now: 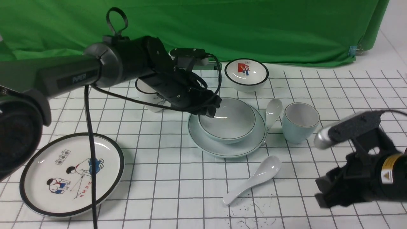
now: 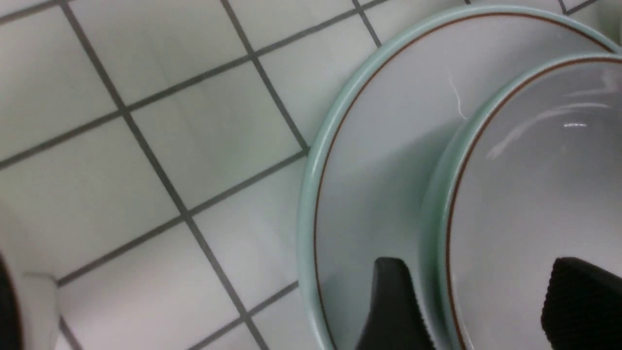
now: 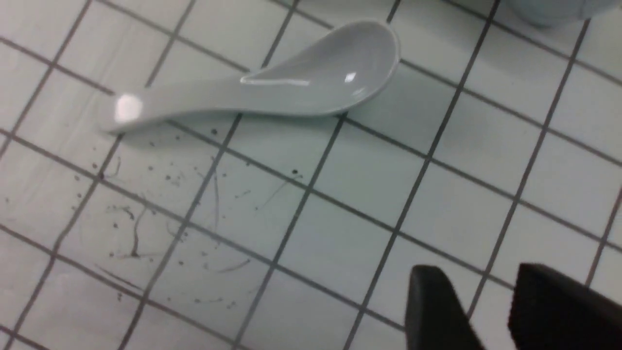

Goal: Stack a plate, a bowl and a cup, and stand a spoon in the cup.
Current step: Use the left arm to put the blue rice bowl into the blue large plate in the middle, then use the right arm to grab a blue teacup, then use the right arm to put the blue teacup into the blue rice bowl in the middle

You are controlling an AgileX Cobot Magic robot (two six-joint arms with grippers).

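Left gripper (image 1: 212,110): I hold it spread astride the left rim of the bowl (image 1: 230,122), not pinching.
Stack: bowl seated in the plate (image 1: 222,149), centre.
Right gripper (image 1: 322,192): parted, empty, near right; I judge it poised for the cup (image 1: 300,122) or the spoon (image 1: 254,178).

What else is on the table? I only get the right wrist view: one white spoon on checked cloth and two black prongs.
Observer: Beyond that spoon, a pale bowl already sits on a matching plate.
Operator: Is there a cup anywhere?
Observer: Yes, a pale blue cup stands upright just right of the plate, and it is empty.
Operator: And the other arm?
Observer: The left gripper is open, straddling the bowl's rim.
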